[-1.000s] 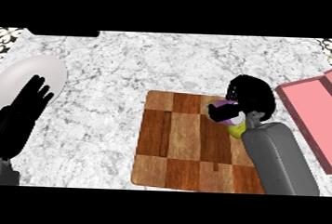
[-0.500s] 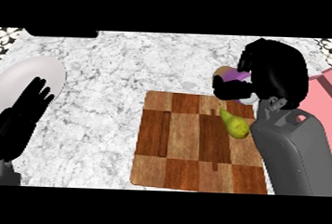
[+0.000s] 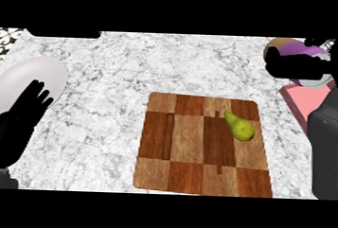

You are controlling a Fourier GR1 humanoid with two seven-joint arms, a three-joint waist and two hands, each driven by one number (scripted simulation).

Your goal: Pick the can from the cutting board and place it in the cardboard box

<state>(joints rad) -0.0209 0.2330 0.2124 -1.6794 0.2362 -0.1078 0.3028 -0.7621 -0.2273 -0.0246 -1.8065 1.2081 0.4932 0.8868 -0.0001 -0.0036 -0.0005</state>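
The can (image 3: 291, 46), purple and white with a grey end, is held in the air at the upper right with my right hand (image 3: 293, 68) curled round it, black fingers hiding its middle. It hangs above the far end of the pink-looking box (image 3: 301, 100) at the right edge. My grey right forearm (image 3: 330, 145) covers most of that box. The wooden cutting board (image 3: 191, 150) lies in the centre, with the can off it. My left hand (image 3: 21, 122) rests open at the left edge, fingers up.
A yellow-green pear (image 3: 239, 127) lies on the board's right side. A white plate (image 3: 33, 78) sits at the left, partly behind my left hand. Grey marble counter (image 3: 132, 67) surrounds the board.
My right hand has lifted the can off the board and carried it up and to the right, over the box. The pear is now uncovered. The left hand has not moved.
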